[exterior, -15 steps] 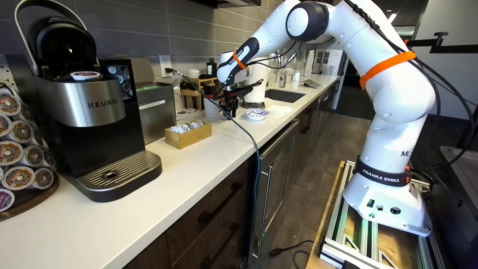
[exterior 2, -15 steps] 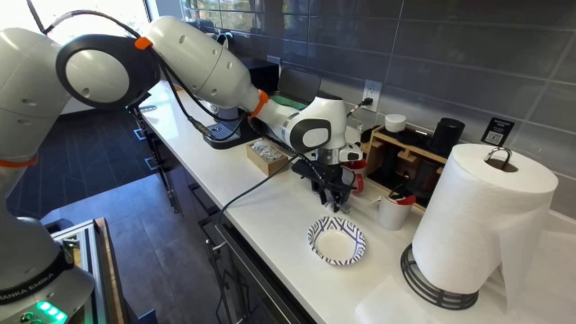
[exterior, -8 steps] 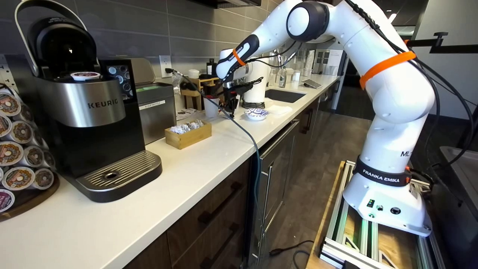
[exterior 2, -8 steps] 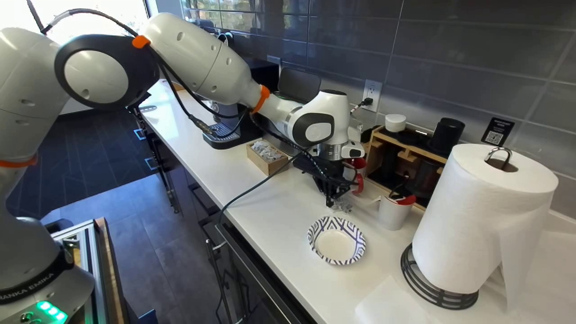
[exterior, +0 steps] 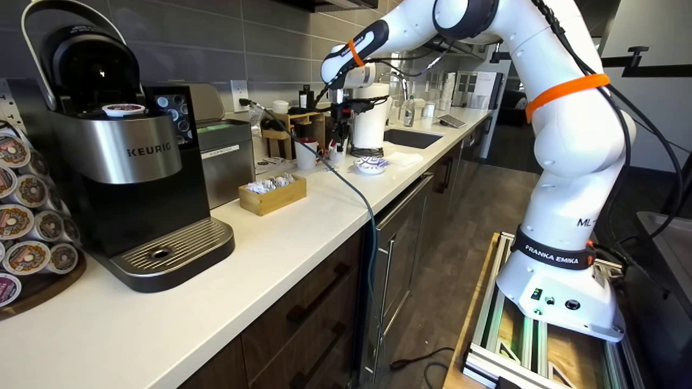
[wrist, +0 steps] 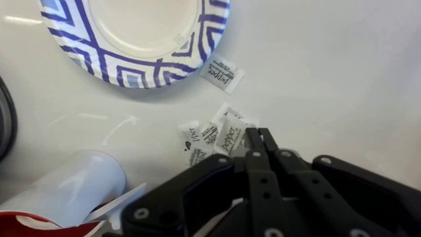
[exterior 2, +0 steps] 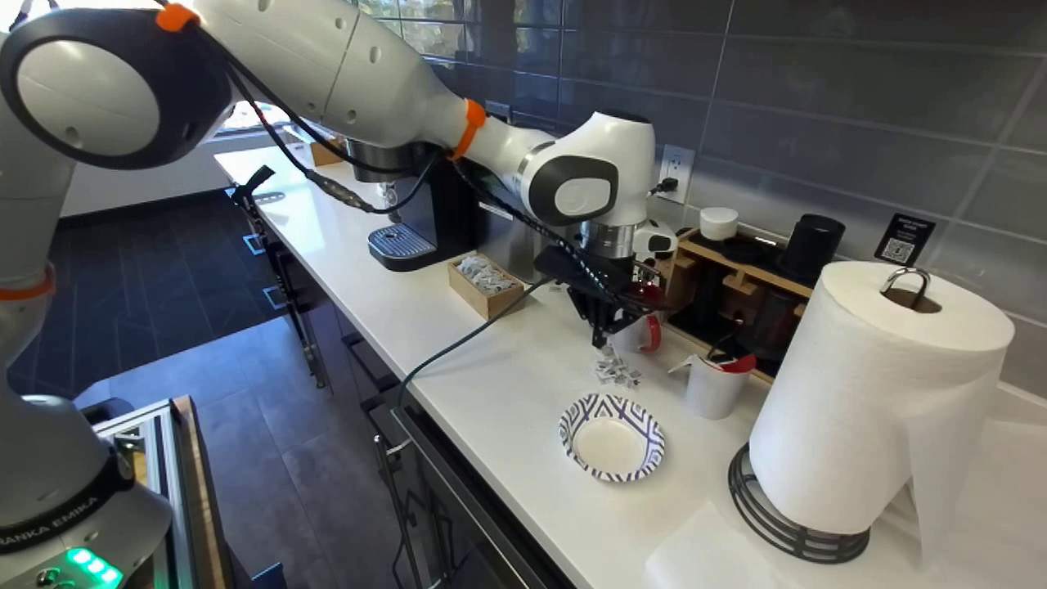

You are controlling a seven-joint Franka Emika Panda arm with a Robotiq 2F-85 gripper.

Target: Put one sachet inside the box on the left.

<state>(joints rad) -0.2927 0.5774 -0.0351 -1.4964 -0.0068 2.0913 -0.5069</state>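
Note:
The box (exterior: 272,193) is low, tan and wooden, with pale packets showing at its top. It sits apart from my gripper, towards the coffee machine, in both exterior views. A small pile of white pepper sachets (wrist: 230,136) lies loose on the counter, and the same sachets (exterior 2: 615,372) show just below my fingertips in an exterior view. My gripper (wrist: 261,129) is shut, its two fingers side by side above the pile's edge. A thin pale sliver shows between them. I cannot tell whether a sachet is pinched there or only lies beyond. The fingers hide part of the pile.
A blue-and-white patterned bowl (exterior 2: 612,438) stands beside the pile. Close by are a white cup with a red inside (exterior 2: 716,388) and a red-handled mug (exterior 2: 638,335). A paper towel roll (exterior 2: 891,401) stands farther along. A dark cable (exterior: 346,181) crosses in front of the counter.
A second ago my gripper was down among the sachets with its fingers apart. The fingers have come together, and the arm has lifted the gripper above the pile.

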